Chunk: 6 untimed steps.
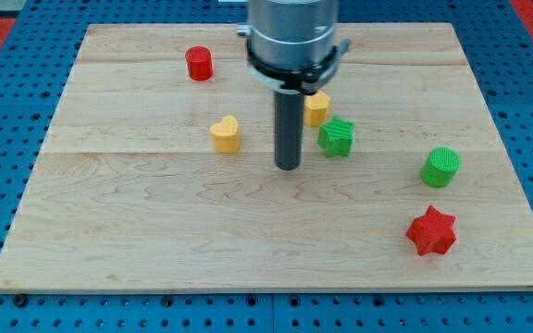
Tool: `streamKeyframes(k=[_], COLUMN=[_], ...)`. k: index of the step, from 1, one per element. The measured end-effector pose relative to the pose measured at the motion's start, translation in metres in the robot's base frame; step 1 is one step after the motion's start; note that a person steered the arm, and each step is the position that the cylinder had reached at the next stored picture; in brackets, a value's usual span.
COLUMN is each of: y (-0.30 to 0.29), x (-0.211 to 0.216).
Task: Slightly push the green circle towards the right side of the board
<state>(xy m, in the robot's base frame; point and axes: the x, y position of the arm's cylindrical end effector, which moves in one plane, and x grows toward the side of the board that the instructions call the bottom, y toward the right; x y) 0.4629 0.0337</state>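
Note:
The green circle [441, 166] is a short green cylinder standing at the view's right on the wooden board [155, 231]. My tip [288, 167] rests on the board near the middle, far to the left of the green circle. A green star [337, 137] lies between them, just right of my tip and a little above it. The rod hangs from a grey cylinder at the view's top.
A red star [431, 231] sits below the green circle. A yellow heart [225, 133] lies left of my tip. A yellow block [317, 107] is partly hidden behind the rod. A red cylinder [199, 64] stands at the upper left. Blue pegboard surrounds the board.

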Motion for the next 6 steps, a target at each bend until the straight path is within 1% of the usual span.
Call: streamKeyframes(k=[1,2,3,4,5,6], y=[0.039,0.079,0.150,0.125,0.068,-0.012], x=[0.002,0.022,0.018,-0.006,0.003,0.001])
